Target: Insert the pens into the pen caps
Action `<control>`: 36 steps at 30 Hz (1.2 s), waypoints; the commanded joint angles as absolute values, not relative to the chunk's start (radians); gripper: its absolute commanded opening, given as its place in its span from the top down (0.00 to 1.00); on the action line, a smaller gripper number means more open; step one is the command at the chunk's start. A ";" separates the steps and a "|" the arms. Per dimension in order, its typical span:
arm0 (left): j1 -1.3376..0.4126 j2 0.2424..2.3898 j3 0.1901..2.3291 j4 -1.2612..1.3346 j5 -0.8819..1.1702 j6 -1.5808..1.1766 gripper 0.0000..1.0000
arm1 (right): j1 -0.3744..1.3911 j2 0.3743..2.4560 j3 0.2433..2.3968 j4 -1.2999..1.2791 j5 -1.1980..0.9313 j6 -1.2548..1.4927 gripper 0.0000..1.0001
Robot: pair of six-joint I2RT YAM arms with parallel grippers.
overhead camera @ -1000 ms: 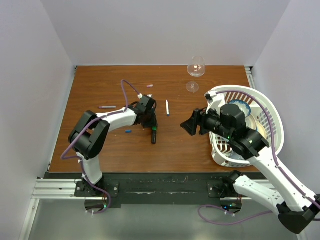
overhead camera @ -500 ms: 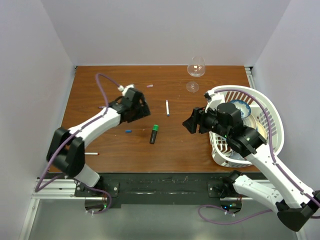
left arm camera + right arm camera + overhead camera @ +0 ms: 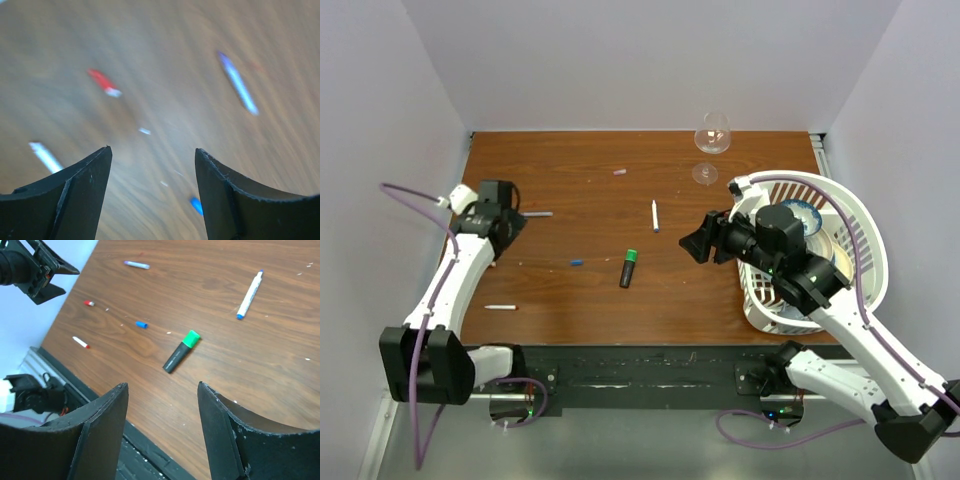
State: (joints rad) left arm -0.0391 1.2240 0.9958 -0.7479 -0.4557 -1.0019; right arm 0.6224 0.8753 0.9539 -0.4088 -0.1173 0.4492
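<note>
A black marker (image 3: pixel 628 268) with a green cap on its far end lies alone mid-table. A white pen (image 3: pixel 654 215) with a blue tip (image 3: pixel 249 287) lies beyond it. A thin grey pen (image 3: pixel 538 213) lies at the left, just off my left gripper (image 3: pixel 510 218), which is open and empty (image 3: pixel 152 152). A blue cap (image 3: pixel 577 262), a pink cap (image 3: pixel 618 171) and a red cap (image 3: pixel 89 303) lie loose. A white pen with a red tip (image 3: pixel 501 307) sits near the front edge. My right gripper (image 3: pixel 692 245) hovers open, right of the marker (image 3: pixel 162 385).
A white basket (image 3: pixel 865 235) holding dishes stands at the right, under my right arm. A wine glass (image 3: pixel 711 140) stands at the back. The left wall is close beside my left arm. The left wrist view is motion-blurred.
My left gripper let go of the black marker, opened and swung from mid-table out to the far left. The marker stays lying on the table. My right gripper narrowed slightly.
</note>
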 commanded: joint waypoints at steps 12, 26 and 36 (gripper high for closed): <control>0.129 1.256 0.901 -0.737 -0.372 -1.071 0.32 | 0.699 0.845 0.948 -0.330 -0.022 0.434 0.42; 0.126 1.236 0.829 -0.555 -0.207 -0.845 0.35 | 0.701 1.414 1.253 -0.417 0.303 0.445 0.50; 0.124 1.126 0.655 -0.387 0.063 -0.602 0.35 | 0.683 1.885 1.506 -0.388 0.383 0.450 0.57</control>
State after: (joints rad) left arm 0.1238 1.1950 0.6937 -0.5022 -0.0639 -0.7521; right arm 0.6945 1.7782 1.3972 -0.4007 0.3027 0.4458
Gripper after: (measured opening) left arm 0.656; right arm 0.438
